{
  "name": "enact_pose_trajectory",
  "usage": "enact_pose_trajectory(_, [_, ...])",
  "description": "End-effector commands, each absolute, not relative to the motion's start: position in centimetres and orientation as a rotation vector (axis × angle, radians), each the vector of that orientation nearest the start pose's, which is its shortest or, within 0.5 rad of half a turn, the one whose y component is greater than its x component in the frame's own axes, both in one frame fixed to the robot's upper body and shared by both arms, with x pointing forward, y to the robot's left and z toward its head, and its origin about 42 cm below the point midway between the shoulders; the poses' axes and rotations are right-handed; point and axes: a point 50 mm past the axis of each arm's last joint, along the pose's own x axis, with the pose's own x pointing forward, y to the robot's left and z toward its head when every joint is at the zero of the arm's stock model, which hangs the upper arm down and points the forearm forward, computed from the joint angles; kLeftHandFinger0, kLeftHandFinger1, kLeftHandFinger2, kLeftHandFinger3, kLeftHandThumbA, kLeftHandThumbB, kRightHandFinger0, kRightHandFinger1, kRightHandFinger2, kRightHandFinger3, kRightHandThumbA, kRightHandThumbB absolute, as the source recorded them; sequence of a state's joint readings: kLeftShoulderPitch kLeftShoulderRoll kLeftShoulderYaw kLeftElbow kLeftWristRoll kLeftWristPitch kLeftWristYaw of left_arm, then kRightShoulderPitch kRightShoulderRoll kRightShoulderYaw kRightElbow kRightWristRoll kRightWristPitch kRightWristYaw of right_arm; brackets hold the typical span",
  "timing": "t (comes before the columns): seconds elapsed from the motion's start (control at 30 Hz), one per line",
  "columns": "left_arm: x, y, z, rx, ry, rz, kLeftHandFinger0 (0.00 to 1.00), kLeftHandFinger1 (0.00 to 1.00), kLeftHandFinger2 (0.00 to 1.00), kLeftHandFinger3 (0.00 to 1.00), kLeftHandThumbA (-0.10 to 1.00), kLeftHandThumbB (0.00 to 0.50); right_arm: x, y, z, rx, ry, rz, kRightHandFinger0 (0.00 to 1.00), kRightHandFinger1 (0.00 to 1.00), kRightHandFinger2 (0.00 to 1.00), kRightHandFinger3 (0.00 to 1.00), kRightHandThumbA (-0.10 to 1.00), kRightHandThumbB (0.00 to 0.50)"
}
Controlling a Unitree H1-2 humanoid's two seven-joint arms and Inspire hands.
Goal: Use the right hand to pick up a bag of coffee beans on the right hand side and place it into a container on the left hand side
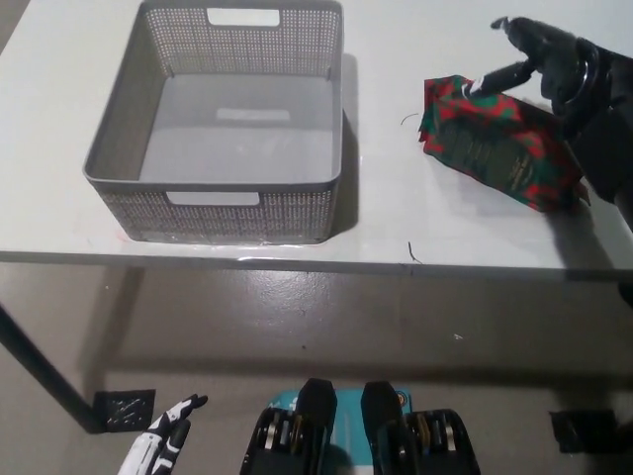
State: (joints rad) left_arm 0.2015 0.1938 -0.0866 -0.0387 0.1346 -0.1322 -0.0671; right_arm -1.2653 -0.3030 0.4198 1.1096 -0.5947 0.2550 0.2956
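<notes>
A red and green patterned bag of coffee beans lies on the white table at the right. My black right hand hovers over the bag's far end, fingers apart, one fingertip close to the bag's top edge; whether it touches I cannot tell. The black forearm covers the bag's right end. An empty grey mesh basket with cut-out handles stands on the table's left part. My white left hand hangs low at the bottom left, below the table.
A bare strip of table separates the basket from the bag. The table's front edge runs across the middle of the picture, with grey floor below. A table leg slants at the lower left.
</notes>
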Motion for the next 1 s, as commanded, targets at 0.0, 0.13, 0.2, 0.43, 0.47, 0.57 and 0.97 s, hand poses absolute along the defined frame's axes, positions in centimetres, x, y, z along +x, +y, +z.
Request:
enact_pose_trajectory(0.0, [21.5, 25.7, 8.1, 0.328, -0.031, -0.164, 1.00, 1.00, 1.00, 1.00, 1.00, 0.475, 60.0, -21.7, 37.9, -1.205, 0.208, 0.185, 1.00, 1.00, 1.00, 1.00, 0.89, 0.500])
enact_pose_trajectory(0.13, [21.5, 25.8, 8.0, 0.317, -0.032, -0.160, 1.00, 1.00, 1.00, 1.00, 1.00, 0.479, 60.0, -22.0, 36.8, -1.264, 0.247, 0.205, 1.00, 1.00, 1.00, 1.00, 0.90, 0.500])
enact_pose_trajectory(0.2, [21.5, 25.9, 8.1, 0.318, -0.036, -0.160, 1.00, 1.00, 1.00, 1.00, 1.00, 0.478, 60.0, -22.1, 35.9, -1.319, 0.282, 0.209, 1.00, 1.00, 1.00, 1.00, 0.90, 0.500])
enact_pose_trajectory(0.43, [22.0, 26.3, 8.3, 0.330, -0.040, -0.181, 1.00, 1.00, 1.00, 1.00, 1.00, 0.500, 59.0, -24.0, 29.3, -1.296, 0.419, 0.274, 1.00, 1.00, 1.00, 1.00, 0.83, 0.500])
enact_pose_trajectory(0.47, [22.1, 26.2, 8.4, 0.330, -0.043, -0.185, 1.00, 1.00, 1.00, 1.00, 1.00, 0.500, 58.8, -24.2, 28.6, -1.294, 0.429, 0.276, 1.00, 1.00, 1.00, 1.00, 0.84, 0.500])
enact_pose_trajectory(0.57, [22.6, 26.2, 8.6, 0.332, -0.045, -0.189, 1.00, 1.00, 1.00, 1.00, 1.00, 0.500, 58.2, -24.7, 26.5, -1.266, 0.473, 0.304, 1.00, 1.00, 1.00, 1.00, 0.82, 0.500])
enact_pose_trajectory(0.97, [24.4, 26.3, 9.7, 0.348, -0.073, -0.200, 1.00, 1.00, 1.00, 1.00, 1.00, 0.500, 56.9, -24.6, 22.2, -1.266, 0.473, 0.297, 1.00, 1.00, 1.00, 1.00, 0.62, 0.500])
